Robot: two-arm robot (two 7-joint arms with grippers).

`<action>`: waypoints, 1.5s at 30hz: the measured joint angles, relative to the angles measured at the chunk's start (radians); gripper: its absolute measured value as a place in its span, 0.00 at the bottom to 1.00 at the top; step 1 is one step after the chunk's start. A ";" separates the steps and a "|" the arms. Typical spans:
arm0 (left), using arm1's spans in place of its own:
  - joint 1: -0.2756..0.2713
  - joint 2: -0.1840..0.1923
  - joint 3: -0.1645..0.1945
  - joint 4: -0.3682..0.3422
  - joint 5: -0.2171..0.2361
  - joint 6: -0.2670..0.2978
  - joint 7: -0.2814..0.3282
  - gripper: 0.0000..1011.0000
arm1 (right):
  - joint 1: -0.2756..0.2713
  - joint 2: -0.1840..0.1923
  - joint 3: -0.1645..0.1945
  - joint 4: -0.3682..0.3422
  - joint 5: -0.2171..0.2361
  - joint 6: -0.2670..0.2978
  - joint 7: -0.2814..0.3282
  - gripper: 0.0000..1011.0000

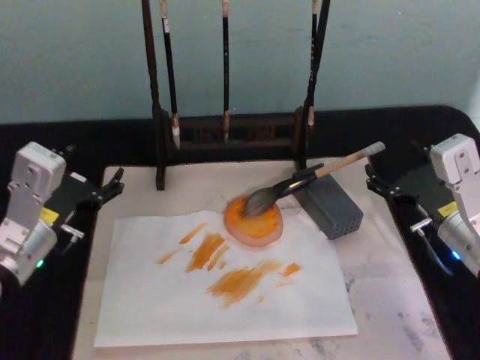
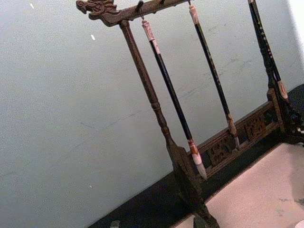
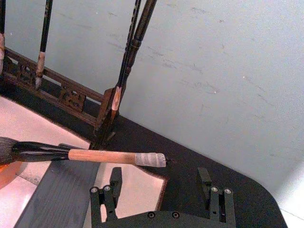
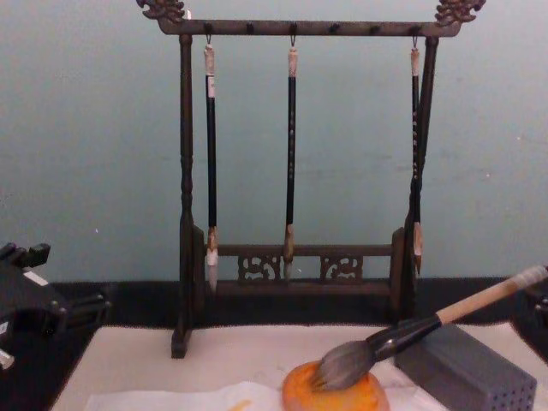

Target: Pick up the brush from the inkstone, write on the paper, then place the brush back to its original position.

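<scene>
The brush point(image 1: 315, 176) lies with its grey bristle head on the orange inkstone point(image 1: 251, 229), and its tan handle rests across the grey perforated block point(image 1: 334, 206). The white paper point(image 1: 225, 300) in front of the inkstone carries several orange strokes. My left gripper point(image 1: 114, 182) is parked at the mat's left edge, open and holding nothing. At the right edge my right gripper point(image 1: 373, 178) is open, a short way in front of the brush's whitish end. In the right wrist view the brush point(image 3: 99, 155) lies beyond the spread fingers point(image 3: 114, 183), untouched.
A dark wooden rack point(image 1: 232, 127) with three thin hanging brushes stands at the back of the cream mat point(image 1: 390, 300). From the chest, the rack point(image 4: 291, 274) rises behind the inkstone point(image 4: 334, 398) and block point(image 4: 467, 368). Black table surrounds the mat.
</scene>
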 joint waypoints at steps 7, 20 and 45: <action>0.000 0.000 0.000 0.000 0.000 0.000 0.000 0.99 | 0.000 0.000 0.000 0.000 0.000 0.000 0.000 0.99; 0.000 0.000 0.000 0.000 0.000 0.000 0.000 0.99 | 0.000 0.000 0.000 0.000 0.000 0.000 0.000 0.99; 0.000 0.000 0.000 0.000 0.000 0.000 0.000 0.99 | -0.050 -0.071 0.116 -0.051 0.273 0.119 0.184 0.99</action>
